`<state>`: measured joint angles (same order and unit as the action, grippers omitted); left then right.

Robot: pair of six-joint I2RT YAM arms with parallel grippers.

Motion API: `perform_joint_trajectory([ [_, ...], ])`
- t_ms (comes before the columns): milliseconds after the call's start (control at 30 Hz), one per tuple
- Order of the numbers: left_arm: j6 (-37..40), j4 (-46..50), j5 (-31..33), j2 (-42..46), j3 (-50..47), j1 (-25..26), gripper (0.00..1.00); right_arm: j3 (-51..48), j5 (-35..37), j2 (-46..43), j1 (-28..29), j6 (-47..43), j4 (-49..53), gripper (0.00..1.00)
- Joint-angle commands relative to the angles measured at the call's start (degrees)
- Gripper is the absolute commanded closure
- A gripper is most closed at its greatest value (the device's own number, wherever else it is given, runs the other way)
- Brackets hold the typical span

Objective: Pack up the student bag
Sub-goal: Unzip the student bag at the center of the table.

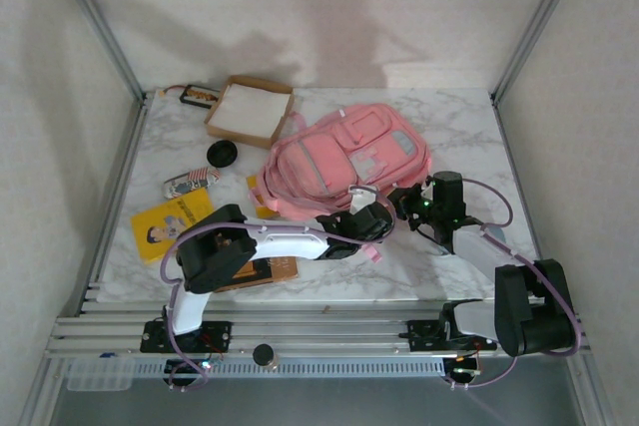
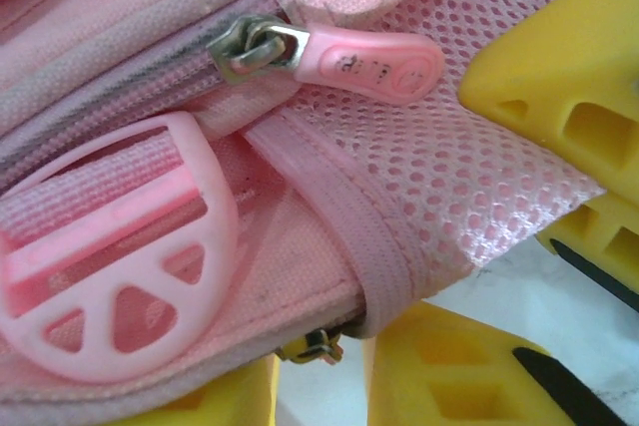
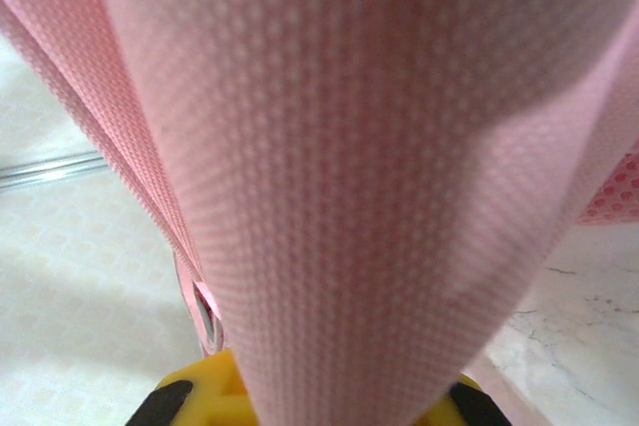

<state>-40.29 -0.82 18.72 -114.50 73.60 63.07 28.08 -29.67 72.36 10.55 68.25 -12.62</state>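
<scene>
The student bag [image 1: 344, 159], pink with grey-white panels, lies mid-table. My left gripper [image 1: 371, 220] is at its near edge. In the left wrist view its yellow fingers [image 2: 454, 371] stand a little apart under the bag's hem, and a small metal zip slider [image 2: 318, 348] hangs in the gap, not pinched. Above are a pink zip pull [image 2: 374, 65] and a pink plastic buckle [image 2: 110, 266]. My right gripper [image 1: 407, 201] is just right of the left one, shut on the bag's pink mesh strap [image 3: 339, 167], which rises from between its jaws [image 3: 329, 401].
A brown cardboard box [image 1: 250, 110] with white inside stands at the back left. Left of the bag lie a black round object [image 1: 222, 154], a small packet [image 1: 190, 183] and a yellow book [image 1: 172, 221]. A brown flat item [image 1: 272, 274] lies under the left arm.
</scene>
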Motion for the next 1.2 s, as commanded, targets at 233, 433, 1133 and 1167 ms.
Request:
perform_joint_trajectory([
  [233, -0.46, -1.3, 2.38, 2.0, -0.82, -0.31, 0.94, 3.63, -0.83, 0.24, 0.5, -0.8, -1.36, 1.0],
  [433, -1.92, 1.71, 2.37, 5.25, -4.06, -0.57, 1.0, 5.56, -0.39, 1.32, -1.1, -2.06, -0.47, 1.0],
  [1133, 4.07, 13.54, 1.86, 17.08, -9.3, -2.86, 1.0, 17.87, -2.1, 14.3, -12.55, -10.19, 2.92, 1.0],
  [1167, 4.89, 12.86, 0.53, 16.82, -8.66, -2.95, 1.0, 18.41, -1.91, 14.71, -12.55, -10.51, 2.88, 1.0],
])
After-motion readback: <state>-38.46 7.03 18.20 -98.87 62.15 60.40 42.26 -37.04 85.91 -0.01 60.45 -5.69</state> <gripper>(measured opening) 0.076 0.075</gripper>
